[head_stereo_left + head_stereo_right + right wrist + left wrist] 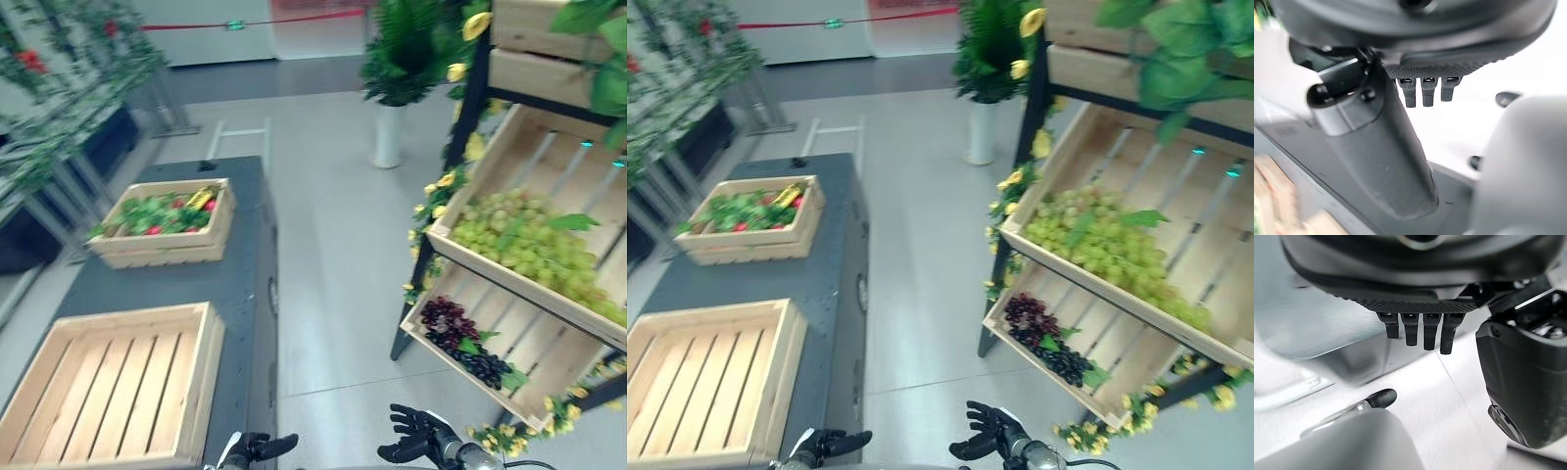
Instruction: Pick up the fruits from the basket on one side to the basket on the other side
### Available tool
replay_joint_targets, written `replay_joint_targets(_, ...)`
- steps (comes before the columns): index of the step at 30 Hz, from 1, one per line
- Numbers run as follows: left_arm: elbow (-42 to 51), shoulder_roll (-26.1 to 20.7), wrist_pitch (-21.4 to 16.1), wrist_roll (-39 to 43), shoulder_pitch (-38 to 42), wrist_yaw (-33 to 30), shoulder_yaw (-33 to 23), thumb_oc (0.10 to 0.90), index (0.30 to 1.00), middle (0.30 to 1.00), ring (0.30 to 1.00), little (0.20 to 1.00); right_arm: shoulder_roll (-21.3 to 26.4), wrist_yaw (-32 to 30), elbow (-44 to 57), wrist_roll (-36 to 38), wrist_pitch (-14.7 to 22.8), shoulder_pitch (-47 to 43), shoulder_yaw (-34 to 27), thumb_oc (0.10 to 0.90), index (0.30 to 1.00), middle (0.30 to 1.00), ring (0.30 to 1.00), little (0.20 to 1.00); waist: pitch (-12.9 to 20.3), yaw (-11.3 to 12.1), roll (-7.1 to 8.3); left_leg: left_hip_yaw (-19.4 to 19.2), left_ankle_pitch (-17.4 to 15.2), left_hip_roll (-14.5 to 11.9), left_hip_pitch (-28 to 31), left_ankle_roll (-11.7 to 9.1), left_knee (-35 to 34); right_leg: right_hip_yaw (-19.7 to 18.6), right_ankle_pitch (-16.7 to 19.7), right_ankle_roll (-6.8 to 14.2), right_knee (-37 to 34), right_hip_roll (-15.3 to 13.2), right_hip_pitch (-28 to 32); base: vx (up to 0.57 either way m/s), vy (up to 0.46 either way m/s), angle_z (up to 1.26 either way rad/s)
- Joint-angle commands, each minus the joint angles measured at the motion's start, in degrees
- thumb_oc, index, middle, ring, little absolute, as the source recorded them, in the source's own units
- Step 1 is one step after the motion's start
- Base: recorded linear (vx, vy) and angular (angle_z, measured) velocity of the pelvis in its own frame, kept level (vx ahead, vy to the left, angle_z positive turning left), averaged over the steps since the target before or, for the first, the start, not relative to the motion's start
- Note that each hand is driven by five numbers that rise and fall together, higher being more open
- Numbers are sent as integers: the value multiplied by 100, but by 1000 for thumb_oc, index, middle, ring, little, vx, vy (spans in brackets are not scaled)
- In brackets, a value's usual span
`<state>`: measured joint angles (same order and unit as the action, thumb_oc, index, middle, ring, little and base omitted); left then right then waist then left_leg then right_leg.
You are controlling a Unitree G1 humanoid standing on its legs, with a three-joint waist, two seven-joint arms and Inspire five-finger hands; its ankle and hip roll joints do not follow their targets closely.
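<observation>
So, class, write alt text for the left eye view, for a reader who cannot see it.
Two wooden crates sit on a dark table: the near crate is empty, the far crate holds fruit and leaves. Both hands, left and right, hang low, holding nothing. A slanted shelf to the right displays green grapes and dark grapes.

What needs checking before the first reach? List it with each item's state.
1. Far crate holds fruit and greens: ok.
2. Near crate has bare slats, ready to receive: ok.
3. Left hand holds nothing, fingers relaxed: ok.
4. Right hand holds nothing, fingers relaxed: ok.
5. Hands near the fruit: not ok, both hang low beside the dark table.
6. Which fruit lies on top: cannot tell.
</observation>
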<state>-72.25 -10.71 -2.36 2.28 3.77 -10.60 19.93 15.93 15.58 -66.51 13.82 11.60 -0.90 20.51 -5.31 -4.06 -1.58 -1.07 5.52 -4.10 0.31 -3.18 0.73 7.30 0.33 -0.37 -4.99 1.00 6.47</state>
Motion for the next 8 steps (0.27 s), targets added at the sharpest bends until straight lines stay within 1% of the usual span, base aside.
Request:
replay_joint_targets(1, 66, 84, -411, -323, 202, -115, 148, 800, 900, 900, 900, 900, -156, -432, -205, -83, 25, -439, -147, 800, 900, 900, 900, 900, -244, 21, 374, -736, -1761, 486, 302, 490, 1036, -352, -549, 123, 478, -77, -19, -102, 65, 73)
replay_joint_targets(2, 81, 81, -414, -341, 209, -107, 158, 800, 900, 900, 900, 900, -161, -464, -215, -79, 23, -443, -156, 800, 900, 900, 900, 900, -235, 2, 346, -761, -1684, 469, 378, 490, 809, -353, -566, 130, 498, -50, -36, -103, 105, 22)
replay_joint_targets(3, 129, 50, -420, -431, 282, -47, 240, 800, 900, 900, 900, 900, -185, -685, -278, -15, -47, -471, -249, 800, 900, 900, 900, 900, -196, -76, 276, -848, -1468, 435, 608, 480, 206, -342, -567, 167, 475, 7, -77, -56, 71, 7)
replay_joint_targets(5, 158, 28, -455, -401, 344, 85, 326, 800, 900, 900, 900, 900, -216, -881, -273, 38, -115, -458, -326, 800, 900, 900, 900, 900, -191, -74, 251, -637, -1368, 511, 658, 474, -32, -399, -542, 197, 454, 50, -72, -64, 51, 32)
replay_joint_targets(7, 161, 12, -601, -339, 375, 224, 395, 800, 900, 900, 900, 900, -245, -1028, -340, 121, -45, -439, -410, 800, 900, 900, 900, 900, -160, -92, 239, -631, -1327, 515, 681, 472, -158, -451, -542, 219, 439, 68, -107, -42, 39, 50)
replay_joint_targets(8, 177, 10, -716, -302, 329, 282, 410, 800, 900, 900, 900, 900, -253, -980, -351, -15, 17, -410, -477, 800, 900, 900, 900, 900, -152, -104, 231, -623, -1353, 538, 718, 498, -150, -471, -543, 233, 435, 57, -92, -6, 44, 33)
